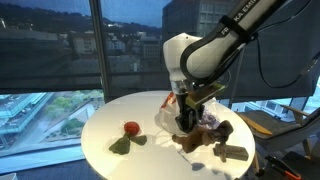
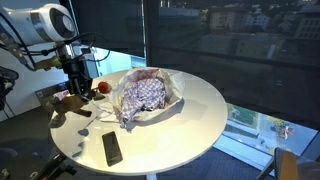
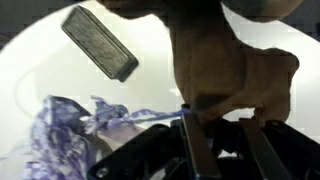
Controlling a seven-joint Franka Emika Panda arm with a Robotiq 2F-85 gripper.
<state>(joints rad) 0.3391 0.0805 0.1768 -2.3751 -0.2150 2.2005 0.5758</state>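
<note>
My gripper (image 1: 187,122) (image 2: 78,86) (image 3: 228,140) hangs over the edge of a round white table (image 1: 110,120) (image 2: 190,110). In the wrist view its two fingers stand close together around a lower part of a brown plush toy (image 3: 230,65), so it looks shut on it. The plush toy (image 1: 203,140) (image 2: 68,102) hangs from the gripper in both exterior views. A purple and white patterned cloth (image 2: 145,95) (image 3: 70,130) lies crumpled beside it.
A thick grey block like a board eraser lies on the table near the plush toy. A small red object (image 1: 131,127) (image 2: 103,88) with a green leaf piece (image 1: 120,145) lies further along. Large windows surround the table.
</note>
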